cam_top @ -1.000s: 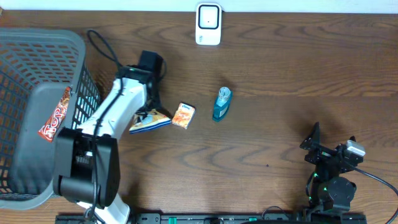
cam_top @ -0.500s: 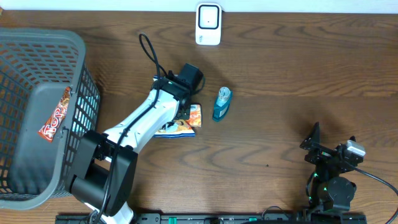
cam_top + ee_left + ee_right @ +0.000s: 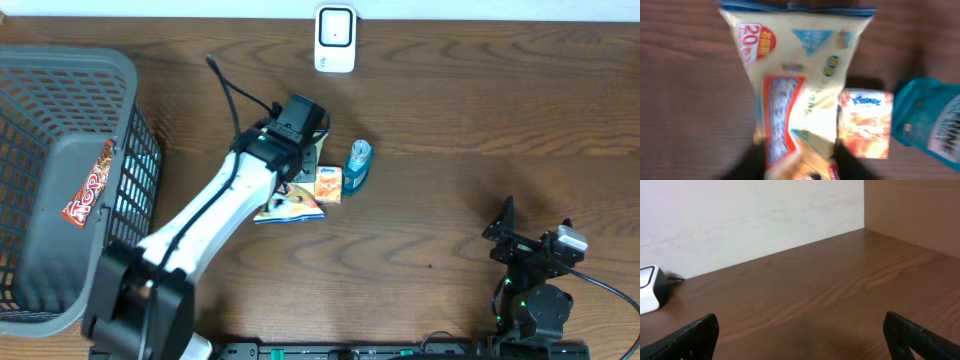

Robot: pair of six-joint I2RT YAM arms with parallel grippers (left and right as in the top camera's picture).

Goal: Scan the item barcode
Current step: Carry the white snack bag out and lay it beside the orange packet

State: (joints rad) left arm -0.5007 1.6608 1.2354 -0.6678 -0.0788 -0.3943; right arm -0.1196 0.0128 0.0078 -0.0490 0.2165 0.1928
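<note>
A pale yellow snack bag [image 3: 290, 205] with a blue top edge lies flat on the wooden table, filling the left wrist view [image 3: 795, 75]. My left gripper [image 3: 297, 175] is over its near end, and the dark fingers [image 3: 752, 165] stand apart on either side of the bag, so this gripper [image 3: 800, 167] is open. An orange tissue pack [image 3: 329, 184] lies right beside the bag and touches a teal bottle [image 3: 356, 166]. The white scanner [image 3: 335, 38] stands at the table's back edge. My right gripper [image 3: 530, 232] rests at the front right, wide open and holding nothing [image 3: 800, 330].
A grey mesh basket [image 3: 120, 75] fills the left side, with a red-lettered packet [image 3: 88, 185] inside. In the left wrist view the tissue pack [image 3: 865, 122] and the bottle [image 3: 930, 120] crowd the bag's right side. The scanner [image 3: 650, 287] shows by the wall.
My left arm swung right from beside the basket, bringing the snack bag along. The tissue pack slid right against the bottle. The left jaws, shut before, now stand apart.
</note>
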